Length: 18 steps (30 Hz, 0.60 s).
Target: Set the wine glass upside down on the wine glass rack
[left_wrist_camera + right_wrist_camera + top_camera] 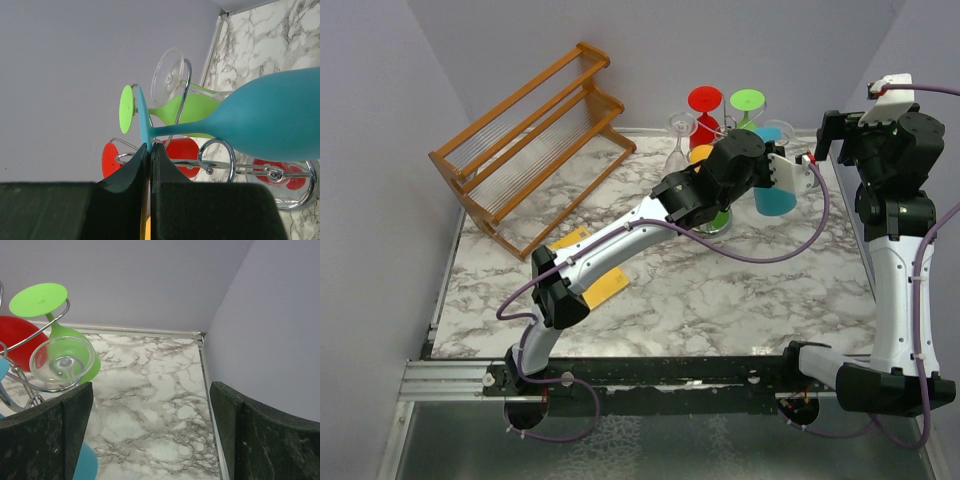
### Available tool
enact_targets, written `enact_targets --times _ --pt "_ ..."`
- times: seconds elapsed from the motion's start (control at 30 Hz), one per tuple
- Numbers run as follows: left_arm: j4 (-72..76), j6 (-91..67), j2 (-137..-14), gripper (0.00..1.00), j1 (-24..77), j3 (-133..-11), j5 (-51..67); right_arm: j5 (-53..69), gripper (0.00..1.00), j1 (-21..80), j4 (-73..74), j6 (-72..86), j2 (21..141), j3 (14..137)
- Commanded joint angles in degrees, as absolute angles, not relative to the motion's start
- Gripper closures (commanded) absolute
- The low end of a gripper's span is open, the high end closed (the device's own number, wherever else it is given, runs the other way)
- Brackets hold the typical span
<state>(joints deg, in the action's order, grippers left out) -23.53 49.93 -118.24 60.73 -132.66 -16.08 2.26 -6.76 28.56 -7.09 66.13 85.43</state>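
The wine glass is blue; its bowl (775, 198) hangs down beside the wine glass rack (718, 222), foot uppermost. My left gripper (772, 150) is shut on the rim of the blue foot (142, 117), fingertips (150, 146) pinching the disc edge. The blue stem runs just past a silver scroll arm (216, 155); whether it rests in the arm cannot be told. The rack's shiny round base (282, 192) shows below. My right gripper (150, 435) is open, empty, raised at the table's right side (830, 135).
Red (705, 100), green (747, 100), clear (678, 135) and orange (700, 153) glasses hang upside down on the same stand. A slatted wooden rack (535, 130) stands at the back left. Yellow cards (605, 287) lie under the left arm. The wall corner is close behind.
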Motion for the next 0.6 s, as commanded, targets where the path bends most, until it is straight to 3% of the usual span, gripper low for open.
enact_targets --times 0.0,0.57 --pt "-21.72 50.46 -119.37 0.98 60.22 -133.11 -17.15 4.16 0.00 -7.12 27.03 -6.98 66.05 85.83" --pt "-24.08 49.84 -116.82 0.97 58.89 -130.70 -17.36 5.80 0.00 -7.10 27.00 -8.00 65.68 85.10"
